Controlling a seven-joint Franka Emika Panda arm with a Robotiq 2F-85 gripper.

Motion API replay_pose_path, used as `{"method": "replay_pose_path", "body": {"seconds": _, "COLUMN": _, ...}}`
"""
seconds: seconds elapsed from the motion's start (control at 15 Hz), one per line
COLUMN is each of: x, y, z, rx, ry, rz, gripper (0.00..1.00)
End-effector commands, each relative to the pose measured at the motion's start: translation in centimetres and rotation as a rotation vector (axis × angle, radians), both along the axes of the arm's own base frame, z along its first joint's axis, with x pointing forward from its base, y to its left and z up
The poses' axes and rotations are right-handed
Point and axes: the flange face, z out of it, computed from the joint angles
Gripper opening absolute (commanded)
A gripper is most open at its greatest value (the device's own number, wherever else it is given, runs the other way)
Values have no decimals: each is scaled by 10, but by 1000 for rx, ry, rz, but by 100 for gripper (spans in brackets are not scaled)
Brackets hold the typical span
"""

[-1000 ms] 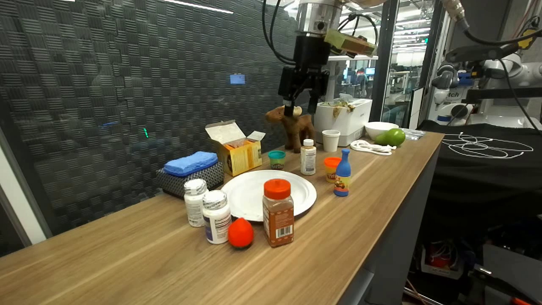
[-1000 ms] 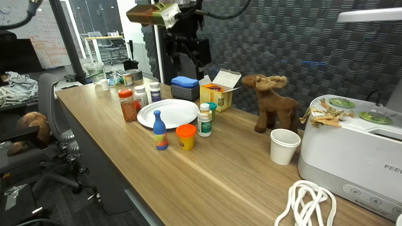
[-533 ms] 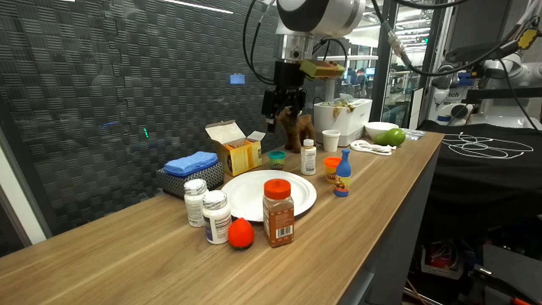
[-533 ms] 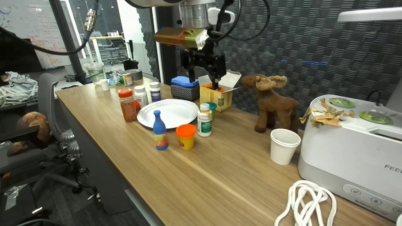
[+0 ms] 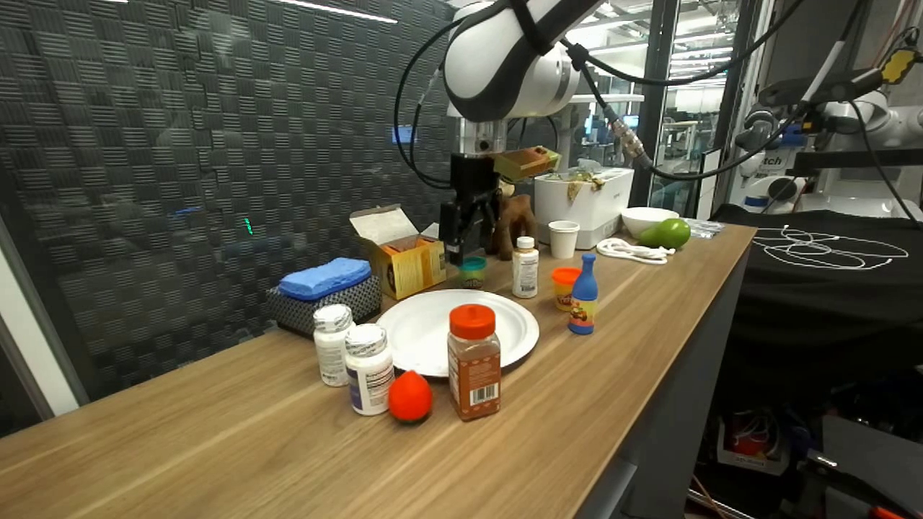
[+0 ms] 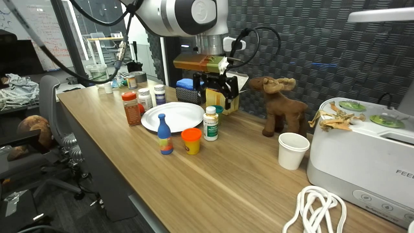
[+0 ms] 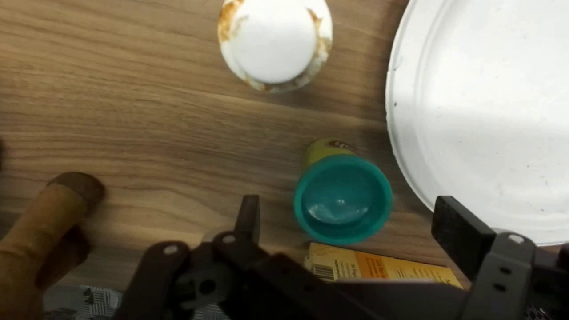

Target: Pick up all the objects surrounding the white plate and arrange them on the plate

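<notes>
The white plate lies bare on the table. Near it stand two white pill bottles, a red ball, a red-capped brown jar, a blue bottle, an orange-lidded can and a white-capped bottle. A teal-lidded can stands beside the plate's rim. In the wrist view my open gripper hangs above this can, its fingers apart on either side of the lid, with nothing gripped. The white-capped bottle partly hides the can in an exterior view.
Close behind the teal-lidded can is an open yellow box. A blue cloth tops a patterned block left of it. A brown toy moose, white paper cups and a white appliance stand farther along the table.
The arm has swung across and come down, bringing the open gripper from high above the table to just over the teal-lidded can. The objects on the table have not moved.
</notes>
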Motion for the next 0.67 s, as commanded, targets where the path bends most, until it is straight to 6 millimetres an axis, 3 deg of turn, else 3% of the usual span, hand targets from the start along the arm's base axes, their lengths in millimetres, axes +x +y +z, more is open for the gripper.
{"method": "replay_pose_path", "body": {"seconds": 0.0, "x": 15, "y": -1, "z": 1, "rx": -26, "ry": 0, "rz": 29, "gripper": 100}}
{"method": "replay_pose_path", "body": {"seconds": 0.07, "x": 17, "y": -2, "z": -1, "rx": -30, "ry": 3, "rz": 29, "gripper": 99}}
{"method": "replay_pose_path", "body": {"seconds": 0.13, "x": 18, "y": -3, "z": -3, "rx": -35, "ry": 2, "rz": 27, "gripper": 75}}
{"method": "replay_pose_path", "body": {"seconds": 0.27, "x": 20, "y": -6, "z": -6, "rx": -53, "ry": 3, "rz": 31, "gripper": 68}}
{"method": "replay_pose_path", "body": {"seconds": 0.6, "x": 18, "y": -8, "z": -3, "rx": -89, "ry": 7, "rz": 45, "gripper": 29}}
